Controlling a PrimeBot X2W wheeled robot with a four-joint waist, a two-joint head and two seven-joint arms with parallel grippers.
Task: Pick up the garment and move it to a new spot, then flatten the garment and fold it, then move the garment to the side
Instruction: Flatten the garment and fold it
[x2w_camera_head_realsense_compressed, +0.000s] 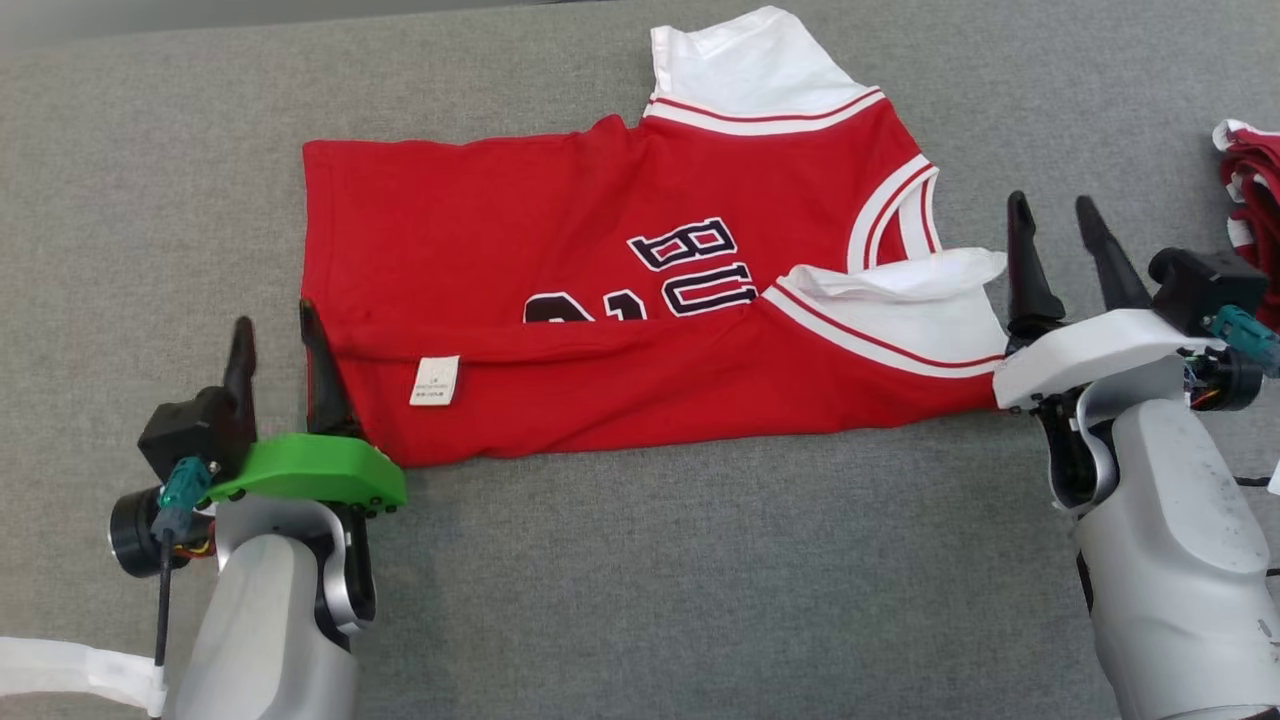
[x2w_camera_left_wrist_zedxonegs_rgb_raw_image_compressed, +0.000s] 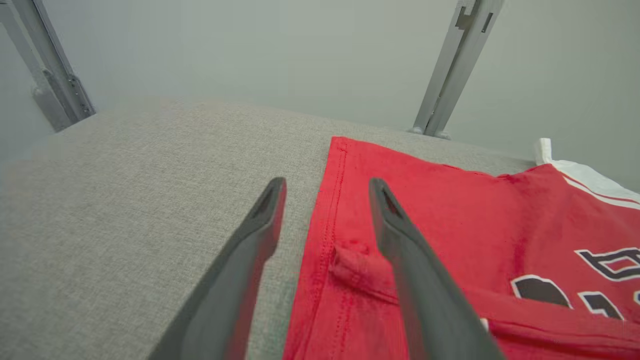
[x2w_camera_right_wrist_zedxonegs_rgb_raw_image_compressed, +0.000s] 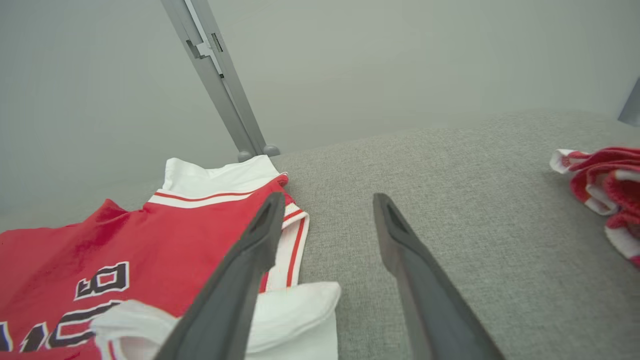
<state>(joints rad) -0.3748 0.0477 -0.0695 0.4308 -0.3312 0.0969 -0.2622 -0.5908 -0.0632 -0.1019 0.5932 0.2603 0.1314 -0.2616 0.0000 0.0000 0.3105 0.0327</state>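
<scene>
Left gripper (x2w_camera_head_realsense_compressed: 272, 318) stands at the lower left corner of the red basketball jersey (x2w_camera_head_realsense_compressed: 560, 250), its two dark fingers spread with nothing between them. In the left wrist view the left gripper (x2w_camera_left_wrist_zedxonegs_rgb_raw_image_compressed: 327, 185) straddles the jersey's (x2w_camera_left_wrist_zedxonegs_rgb_raw_image_compressed: 450, 210) stitched hem: one finger lies over the red cloth, the other over the grey fabric tabletop (x2w_camera_left_wrist_zedxonegs_rgb_raw_image_compressed: 125, 210). Whether either finger presses on the cloth I cannot tell.

The right gripper (x2w_camera_head_realsense_compressed: 1052, 205) is at the jersey's other end, just beside the near white sleeve (x2w_camera_head_realsense_compressed: 920, 310), and its fingers are also spread and empty. In the right wrist view, one finger of the right gripper (x2w_camera_right_wrist_zedxonegs_rgb_raw_image_compressed: 328, 200) crosses over the striped neckline of the jersey (x2w_camera_right_wrist_zedxonegs_rgb_raw_image_compressed: 125, 235), while the other is above bare tabletop (x2w_camera_right_wrist_zedxonegs_rgb_raw_image_compressed: 475, 210).

The jersey lies flat across the middle of the grey tabletop (x2w_camera_head_realsense_compressed: 700, 560), neck end toward the robot's right. Its near long edge is folded over the front, partly covering the black lettering (x2w_camera_head_realsense_compressed: 695, 265) and showing a white care label (x2w_camera_head_realsense_compressed: 435, 381). The far white sleeve (x2w_camera_head_realsense_compressed: 740, 60) sticks out at the top.

A folded red and white garment (x2w_camera_head_realsense_compressed: 1255, 190) sits at the right edge, well apart from the jersey. A grey metal post (x2w_camera_right_wrist_zedxonegs_rgb_raw_image_compressed: 220, 80) rises behind the table.
</scene>
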